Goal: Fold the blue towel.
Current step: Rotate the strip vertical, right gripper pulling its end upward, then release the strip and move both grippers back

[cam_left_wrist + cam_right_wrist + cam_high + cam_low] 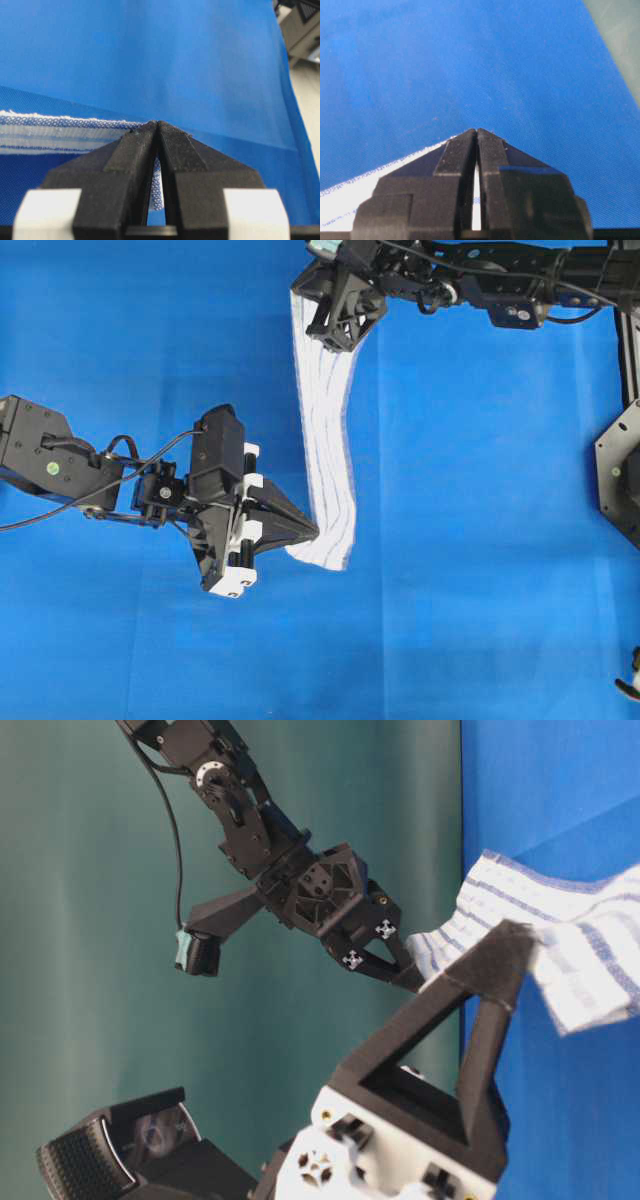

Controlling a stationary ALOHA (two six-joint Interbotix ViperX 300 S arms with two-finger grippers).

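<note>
Two grippers, each pinched on one end of the towel: left gripper at the near end, right gripper at the far end. Towel hangs bunched into a narrow strip between them, above the blue table cover.

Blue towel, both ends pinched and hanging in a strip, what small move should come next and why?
Probably carry both ends sideways together and lower the cloth onto the table cover. The blue towel is bunched into a narrow strip between the left gripper and the right gripper, both with jaws shut on it, so it looks lifted, not yet laid flat.
</note>
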